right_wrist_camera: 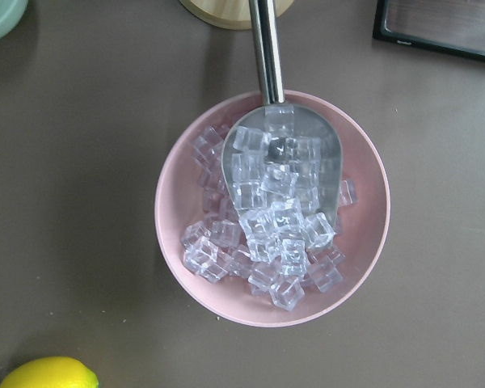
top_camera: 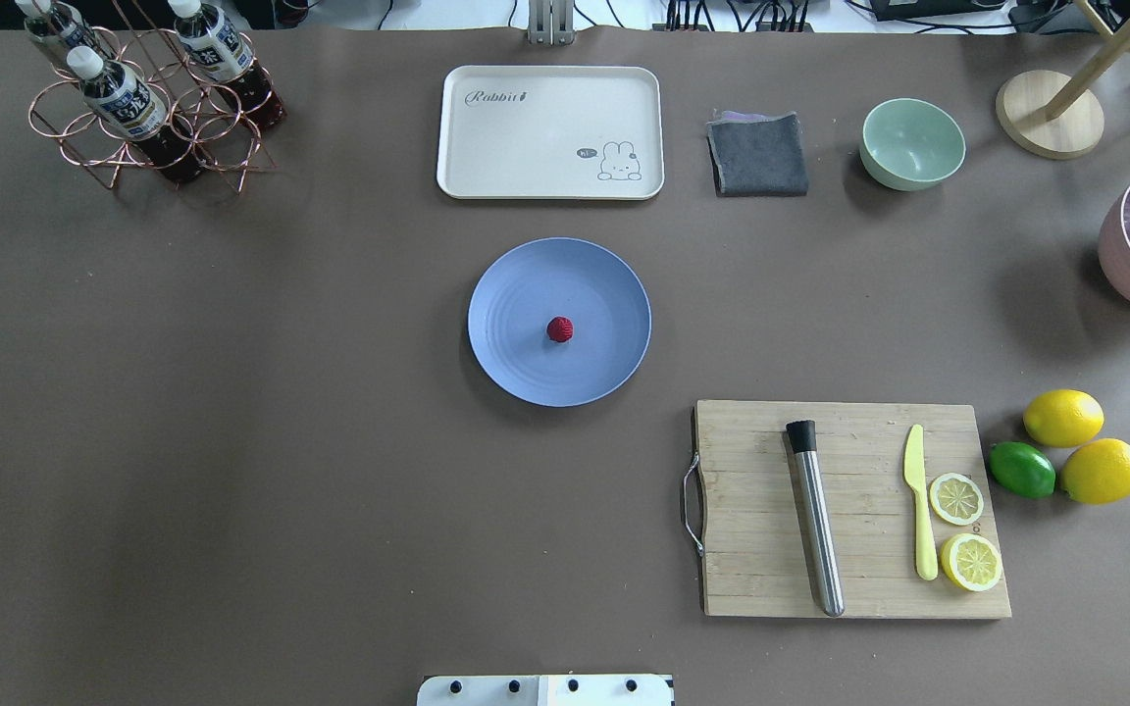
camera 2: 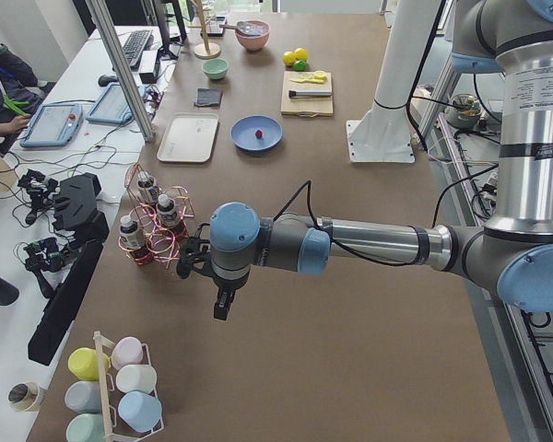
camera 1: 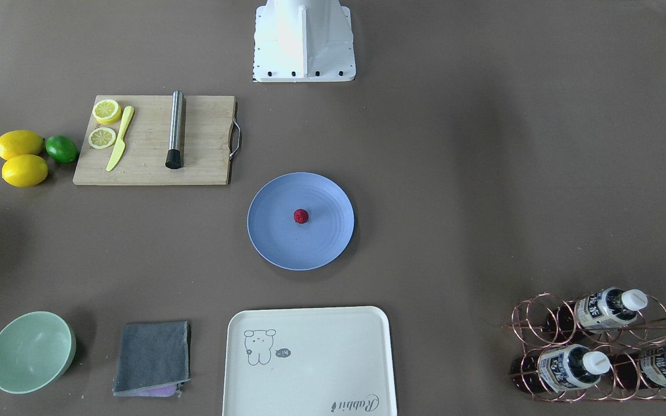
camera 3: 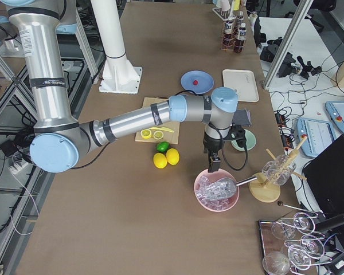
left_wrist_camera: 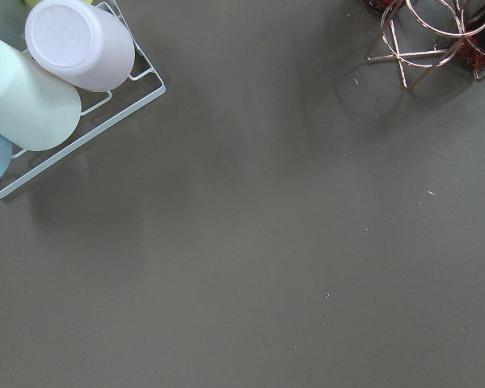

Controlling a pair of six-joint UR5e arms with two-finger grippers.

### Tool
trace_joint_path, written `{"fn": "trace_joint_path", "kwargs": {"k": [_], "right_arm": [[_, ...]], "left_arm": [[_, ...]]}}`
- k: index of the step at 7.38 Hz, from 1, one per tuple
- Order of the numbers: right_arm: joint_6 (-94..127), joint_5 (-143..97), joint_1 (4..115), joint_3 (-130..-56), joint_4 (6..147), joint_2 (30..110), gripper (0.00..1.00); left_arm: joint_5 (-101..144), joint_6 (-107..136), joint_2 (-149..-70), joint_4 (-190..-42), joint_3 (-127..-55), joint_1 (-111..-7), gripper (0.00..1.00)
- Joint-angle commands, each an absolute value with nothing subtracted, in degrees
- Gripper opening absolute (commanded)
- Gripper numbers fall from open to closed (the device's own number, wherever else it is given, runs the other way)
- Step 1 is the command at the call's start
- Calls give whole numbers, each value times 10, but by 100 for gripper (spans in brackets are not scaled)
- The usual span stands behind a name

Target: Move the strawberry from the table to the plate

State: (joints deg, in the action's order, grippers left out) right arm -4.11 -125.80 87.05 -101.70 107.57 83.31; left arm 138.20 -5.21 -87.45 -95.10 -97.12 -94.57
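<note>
- Dead centre on the blue plate (camera 1: 269,237) sits the strawberry (camera 1: 300,216), and the plate's on the bench (camera 1: 472,173) near the cutting board (camera 1: 148,164).
- The left pincer (camera 2: 223,302) hangs over bare bench beside the bottle rack (camera 2: 166,241). Spread or pressed together? Can't tell.
- The right pincer (camera 3: 212,165) hovers above the pink ice bowl (camera 3: 217,208). Can't tell there either.

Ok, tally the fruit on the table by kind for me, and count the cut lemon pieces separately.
Whole lemons: 2
Lime: 1
Cut lemon pieces, on the cutting board: 2
Strawberry, on the plate: 1
Total: 6
</note>
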Motion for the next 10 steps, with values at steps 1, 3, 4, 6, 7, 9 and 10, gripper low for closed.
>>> {"fn": "trace_joint_path", "kwargs": {"k": [1,3,4,6,7,9,10], "right_arm": [[-47,-1257,879,-1009,1067,858,100],[-47,-1260,879,-985,1066,859,100],[-47,-1260,879,-976,1066,860,100],[-46,-1260,879,-958,1066,862,100],[-46,-1262,879,-953,1066,862,100],[-45,-1263,879,-951,1066,864,100],[-45,-1263,880,-952,1066,866,100]], "left_arm": [[1378,-57,-866,-956,-972,-945,98],[1362,-56,-860,-976,-970,-940,98],[1317,-57,-853,-974,-969,-937,98],[1312,-58,-850,-976,-957,-931,98],[1317,-57,-845,-979,-955,-931,98],[1319,-54,-842,-978,-932,-931,98],[1319,-53,-842,-977,-932,-931,98]]}}
